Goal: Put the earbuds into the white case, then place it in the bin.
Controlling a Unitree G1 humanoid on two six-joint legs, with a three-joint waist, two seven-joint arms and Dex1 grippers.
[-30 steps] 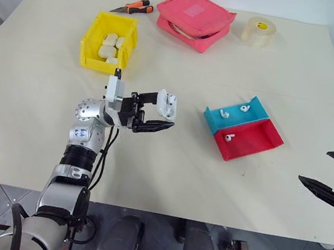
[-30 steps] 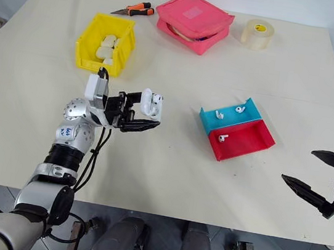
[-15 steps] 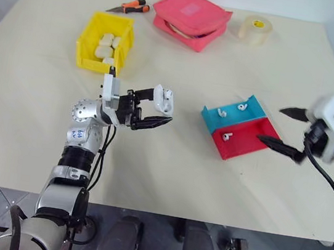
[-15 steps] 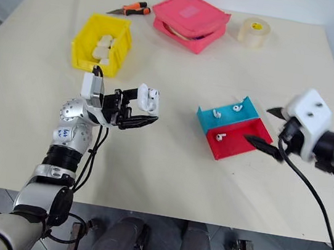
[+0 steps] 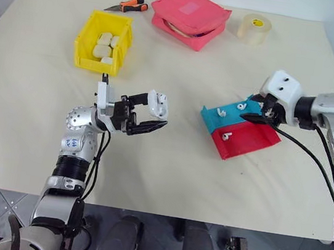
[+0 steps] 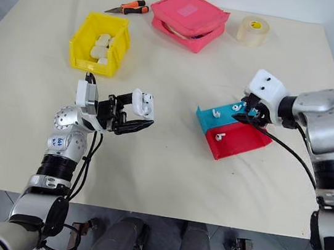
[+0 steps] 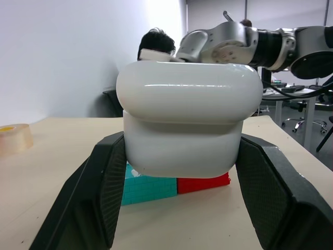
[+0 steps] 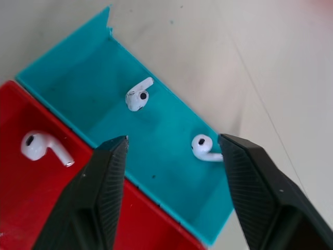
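Teal plastic tray [image 8: 171,156] with two tiny white earbuds [image 8: 204,147] now lies under my right pincer [image 8: 171,151], swung in half-open and empty, while my left pincer [image 5: 149,115] grips the glossy white case [image 5: 157,103] above the worktop [image 5: 166,174].

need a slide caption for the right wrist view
Right pincer open above the blue tray holding two earbuds, a third lying in the adjoining red tray.
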